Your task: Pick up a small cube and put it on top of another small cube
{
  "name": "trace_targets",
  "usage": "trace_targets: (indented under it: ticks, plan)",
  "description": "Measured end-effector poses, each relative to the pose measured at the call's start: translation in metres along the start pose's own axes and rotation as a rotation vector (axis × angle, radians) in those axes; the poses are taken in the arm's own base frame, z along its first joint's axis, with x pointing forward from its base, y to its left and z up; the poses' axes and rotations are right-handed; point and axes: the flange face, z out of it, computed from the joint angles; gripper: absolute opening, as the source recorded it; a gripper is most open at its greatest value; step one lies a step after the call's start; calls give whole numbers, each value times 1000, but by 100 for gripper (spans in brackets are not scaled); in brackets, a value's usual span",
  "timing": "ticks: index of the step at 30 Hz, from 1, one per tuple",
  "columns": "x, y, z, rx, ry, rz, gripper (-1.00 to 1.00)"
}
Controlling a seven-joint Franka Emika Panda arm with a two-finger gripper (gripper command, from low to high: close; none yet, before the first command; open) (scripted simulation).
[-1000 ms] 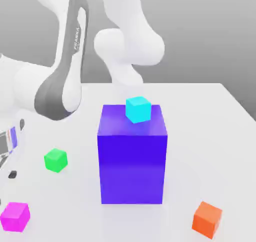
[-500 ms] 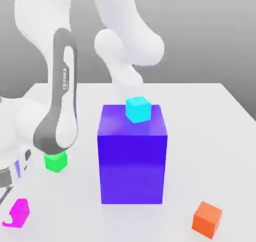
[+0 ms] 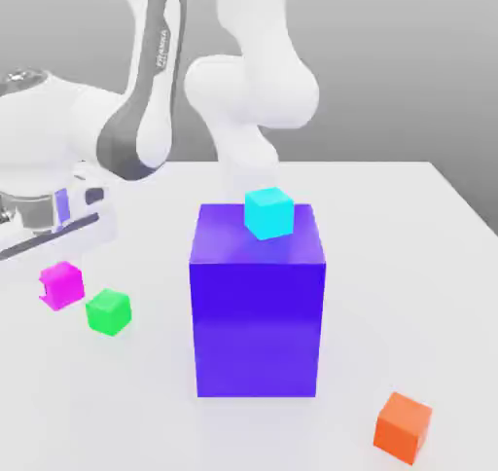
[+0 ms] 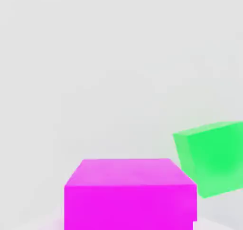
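Small magenta cube (image 3: 61, 284) pinched in gripper (image 3: 53, 289), apparently lifted off table (image 3: 428, 265) at exterior view's left, though contact with surface hard for us to rule out. Green cube (image 3: 108, 311) just beside it, toward four o'clock; in hand view magenta cube (image 4: 130, 193) sits near green cube (image 4: 212, 158). Blue-violet block (image 3: 258, 299) stands centre, cyan cube (image 3: 268, 212) on top. Orange cube (image 3: 403, 426) at five o'clock, well apart. We judge: pick done, carry step in hand. Next move calls for centring above chosen cube, level lowering, clean release.
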Motion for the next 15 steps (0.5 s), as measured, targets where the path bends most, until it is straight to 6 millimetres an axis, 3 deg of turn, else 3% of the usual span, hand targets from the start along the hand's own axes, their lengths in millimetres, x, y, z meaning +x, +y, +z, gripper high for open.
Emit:
trace_targets:
  ticks: [4, 11, 12, 15]
  plan:
    - [41, 15, 0, -29, -28, 200, -100]
    - [45, 20, 51, -37, -35, 234, -100]
    - [45, 21, 59, -37, -35, 232, 100]
    - [43, 23, 59, -37, -35, 226, 100]
